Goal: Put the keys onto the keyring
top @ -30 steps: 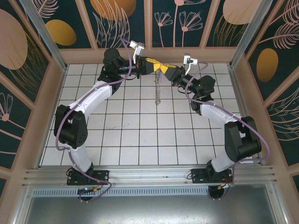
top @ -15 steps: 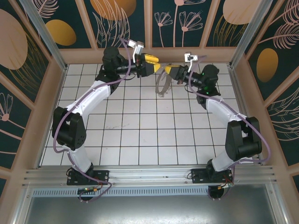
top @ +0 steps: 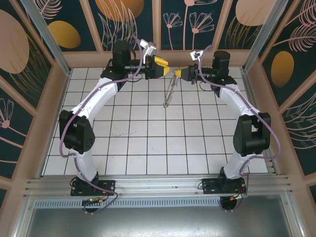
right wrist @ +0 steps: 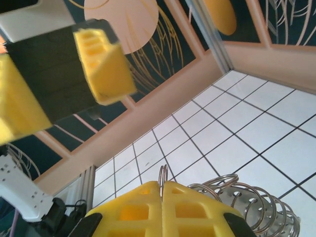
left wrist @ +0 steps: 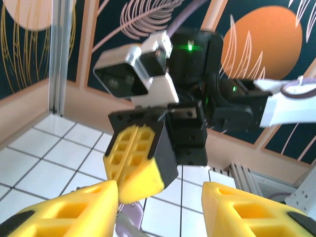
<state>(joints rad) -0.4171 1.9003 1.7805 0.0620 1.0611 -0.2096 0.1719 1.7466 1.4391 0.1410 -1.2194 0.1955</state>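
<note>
Jaws of right gripper: pressed shut. The yellow pads are met flat in the wrist view, and a thin wire loop of the keyring is pinched at the seam between them.

Jaws of left gripper: held apart. A clear gap is seen between its two yellow fingers in its own wrist view, and nothing is gripped.

Position: both grippers are placed above the far rows of the white tiled floor, tips turned toward each other, near but apart. The closed tip of the right gripper is framed just beyond the gap of the left gripper.

Keyring: hung from the right gripper and draped downward as a narrow, edge-on loop over the tiles in the overhead view. Whether its lower end touches the floor cannot be told. Small wire rings are seen bunched in a row just beside the shut pads.
</note>
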